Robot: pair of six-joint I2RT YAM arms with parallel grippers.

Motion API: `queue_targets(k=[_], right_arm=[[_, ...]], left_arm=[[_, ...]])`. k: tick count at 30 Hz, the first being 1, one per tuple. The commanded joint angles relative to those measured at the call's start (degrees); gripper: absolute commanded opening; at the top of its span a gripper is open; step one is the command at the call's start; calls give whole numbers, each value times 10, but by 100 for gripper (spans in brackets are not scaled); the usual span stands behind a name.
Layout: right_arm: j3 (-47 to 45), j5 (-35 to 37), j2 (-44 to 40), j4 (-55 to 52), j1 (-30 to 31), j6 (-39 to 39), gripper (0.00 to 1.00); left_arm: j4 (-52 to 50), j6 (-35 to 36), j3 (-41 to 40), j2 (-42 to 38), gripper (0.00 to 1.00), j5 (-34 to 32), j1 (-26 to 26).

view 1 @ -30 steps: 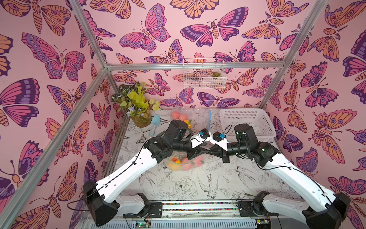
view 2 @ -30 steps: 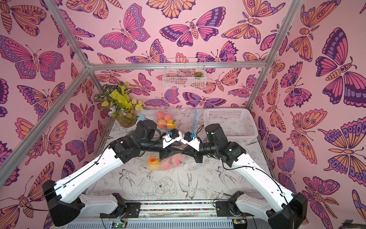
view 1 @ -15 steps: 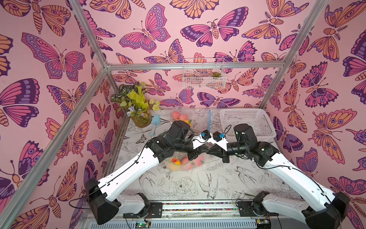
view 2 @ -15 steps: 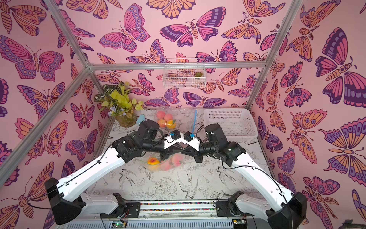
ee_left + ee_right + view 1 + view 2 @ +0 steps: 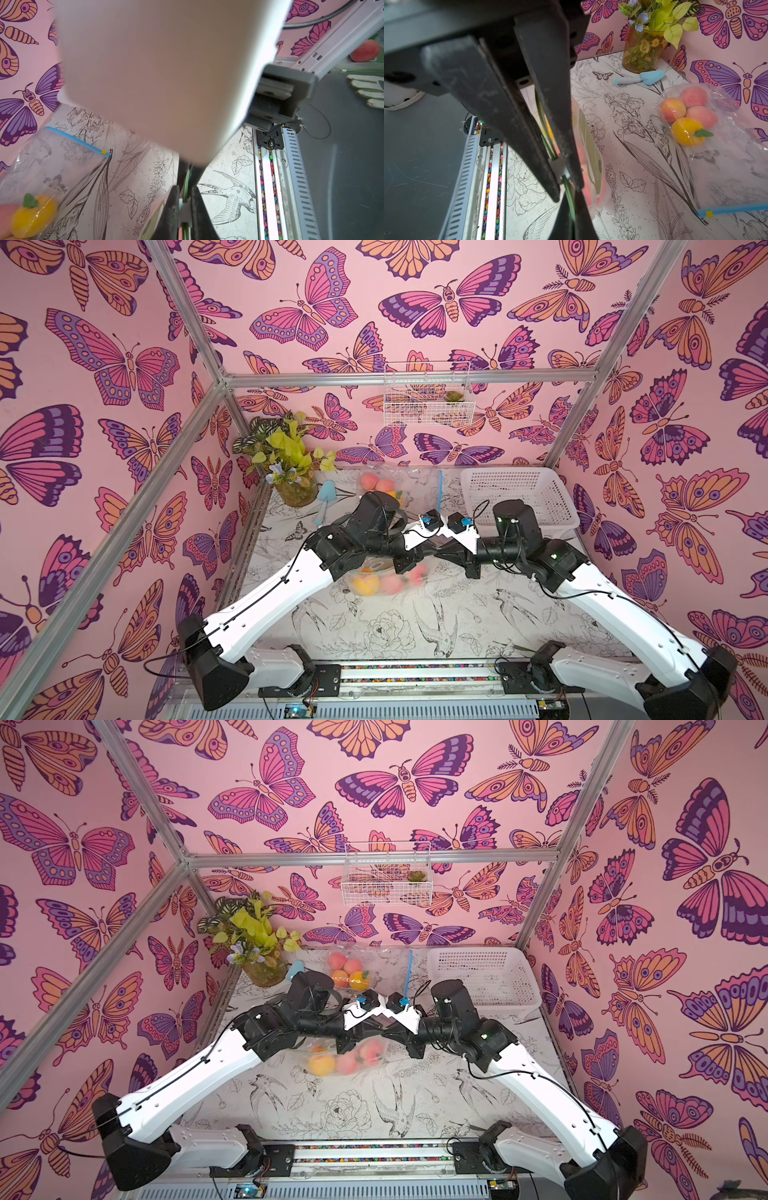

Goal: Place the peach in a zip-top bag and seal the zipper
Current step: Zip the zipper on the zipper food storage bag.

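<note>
Green zipper strip (image 5: 571, 207): left gripper (image 5: 185, 193) and right gripper (image 5: 568, 194) both pinch it narrowly, tip to tip; the stretch between them may be left unsealed, or the fruit's weight may pull it free.
Pink round peach (image 5: 392, 584): sags inside the clear plastic zip-top bag (image 5: 380, 593) under the arms, over mid-desk (image 5: 374, 639), beside a yellow fruit (image 5: 366, 585).

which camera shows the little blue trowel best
The right wrist view: the blue trowel lies whole and close beside the vase. In both top views it is small, far off by the left arm. The left wrist view misses it.
</note>
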Motion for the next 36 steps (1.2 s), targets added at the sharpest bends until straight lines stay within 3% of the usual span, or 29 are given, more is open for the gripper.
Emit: queue_targets(k=[1,36], right_arm=[[-8,56,-21,7,-6,20,0],[-33,243,-55,5,-17,94,0]], left_arm=[[-41,4,5,-30,11,-32,4],[-59,-27,-9,-77,12,-120,4]])
